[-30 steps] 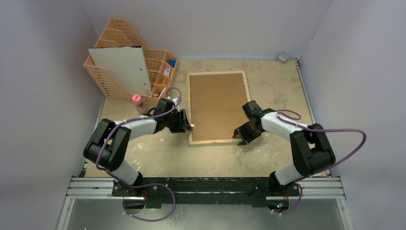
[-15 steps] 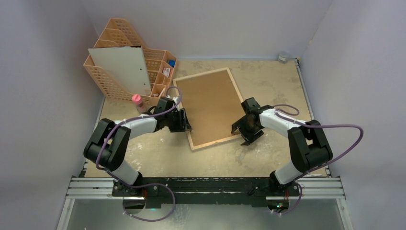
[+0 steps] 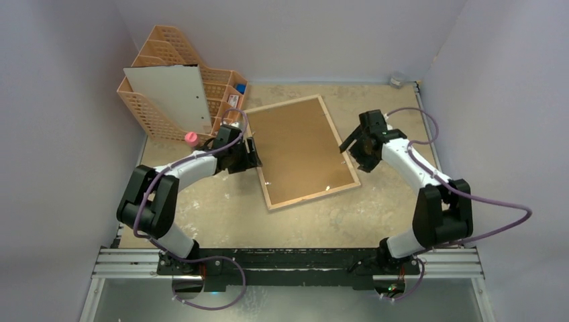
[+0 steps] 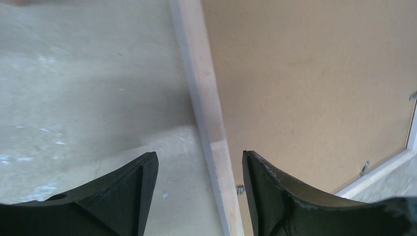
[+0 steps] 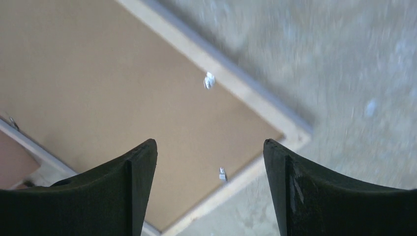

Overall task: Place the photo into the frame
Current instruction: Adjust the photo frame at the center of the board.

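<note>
The frame (image 3: pixel 314 195) lies face down and askew on the table, light wood rim up, with a brown fibreboard sheet (image 3: pixel 298 151) filling it. My left gripper (image 3: pixel 253 153) is open at the frame's left edge. In the left wrist view its jaws (image 4: pixel 198 153) straddle the rim (image 4: pixel 209 118) without touching it. My right gripper (image 3: pixel 353 153) hangs open over the right edge, with rim (image 5: pixel 236 78) and fibreboard (image 5: pixel 98 88) below its jaws (image 5: pixel 209 141). A large white sheet (image 3: pixel 168 94) leans on the organiser; I cannot tell whether it is the photo.
A peach lattice file organiser (image 3: pixel 158 50) stands at the back left, close to the frame's far left corner. A small pink-capped bottle (image 3: pixel 192 139) stands beside my left arm. A small grey object (image 3: pixel 397 80) sits in the far right corner. Walls close in on three sides.
The frame has turned counter-clockwise, its far end swinging left. Both grippers have opened wider. The right gripper has moved from the near right corner farther up the right edge.
</note>
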Robot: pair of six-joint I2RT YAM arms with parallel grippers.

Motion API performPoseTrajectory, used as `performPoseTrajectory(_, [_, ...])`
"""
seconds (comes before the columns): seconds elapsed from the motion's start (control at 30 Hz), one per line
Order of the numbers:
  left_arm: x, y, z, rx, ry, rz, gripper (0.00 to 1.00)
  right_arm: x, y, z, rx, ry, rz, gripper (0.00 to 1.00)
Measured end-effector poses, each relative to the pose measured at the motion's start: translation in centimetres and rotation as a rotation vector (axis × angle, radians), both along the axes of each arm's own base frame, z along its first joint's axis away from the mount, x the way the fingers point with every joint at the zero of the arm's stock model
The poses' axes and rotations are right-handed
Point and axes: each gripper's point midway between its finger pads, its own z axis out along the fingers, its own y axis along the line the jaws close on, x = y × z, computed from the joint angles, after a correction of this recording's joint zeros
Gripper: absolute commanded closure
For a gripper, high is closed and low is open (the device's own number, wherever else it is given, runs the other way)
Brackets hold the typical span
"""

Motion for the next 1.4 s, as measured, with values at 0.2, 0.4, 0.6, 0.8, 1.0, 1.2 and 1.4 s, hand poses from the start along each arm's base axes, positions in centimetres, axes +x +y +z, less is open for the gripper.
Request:
performPoseTrajectory(0.2, [2.1,1.5,0.5,-0.013,-0.015,0.107,0.3,7.3,-1.7,-0.7,-0.086,-0.105,0.149,0.06])
performPoseTrajectory(0.4, [4.9,-0.3,0.3,-0.073,-0.016,0.112,0.3,12.1,0.1,-4.0,-0.09,-0.122,0.335,0.06])
performPoseTrajectory(0.6, [5.8,-1.7,-0.9,-0.115,0.028,0.096,0.31,12.7,1.9,-5.4,-0.031,-0.132,0.462,0.08])
performPoseTrajectory(0.8, [7.3,-3.7,-0.6,-0.138,0.039,-0.007,0.33,11.2,2.2,-5.8,-0.01,-0.164,0.55,0.1])
performPoseTrajectory(1.0, [8.6,-5.6,-0.5,-0.151,0.02,-0.103,0.33,6.3,0.6,-6.1,-0.016,-0.147,0.575,0.1])
performPoseTrajectory(1.2, [10.8,-7.6,-0.4,-0.175,-0.01,-0.169,0.34,-0.5,0.8,-6.1,0.05,-0.121,0.605,0.1])
performPoseTrajectory(1.4, [14.3,-10.4,-0.1,-0.22,-0.084,-0.22,0.34,-4.8,2.5,-5.8,0.182,-0.161,0.627,0.09])
